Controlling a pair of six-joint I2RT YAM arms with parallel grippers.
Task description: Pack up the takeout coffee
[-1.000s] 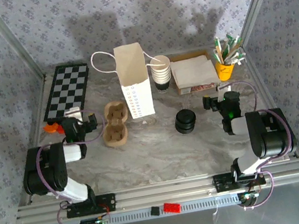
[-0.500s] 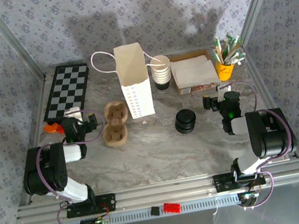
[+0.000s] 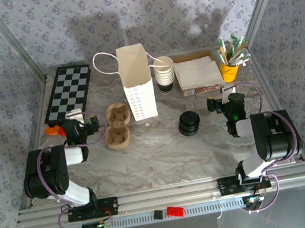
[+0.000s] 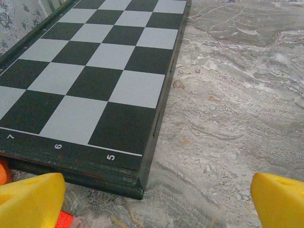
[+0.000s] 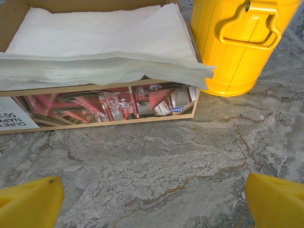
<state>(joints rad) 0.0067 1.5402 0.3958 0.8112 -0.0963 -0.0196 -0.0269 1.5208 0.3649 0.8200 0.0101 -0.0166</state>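
No lidded coffee cup is in view. A stack of lidless white-rimmed cups (image 3: pixel 164 74) stands beside the upright white paper bag (image 3: pixel 137 82). A stack of black lids (image 3: pixel 189 123) sits mid-table. My left gripper (image 3: pixel 76 124) rests low at the left, open, its yellow fingertips (image 4: pixel 31 199) wide apart over bare table by the chessboard corner (image 4: pixel 135 187). My right gripper (image 3: pixel 226 100) rests low at the right, open, with its fingertips (image 5: pixel 275 198) spread over bare table in front of the napkin box (image 5: pixel 99 102).
A chessboard (image 3: pixel 68 93) lies at the back left. A brown pulp cup carrier (image 3: pixel 117 125) sits left of the bag. The napkin box (image 3: pixel 197 74) and a yellow cup of sticks (image 3: pixel 229 69) stand at the back right. An orange item (image 3: pixel 54 129) lies by the left gripper.
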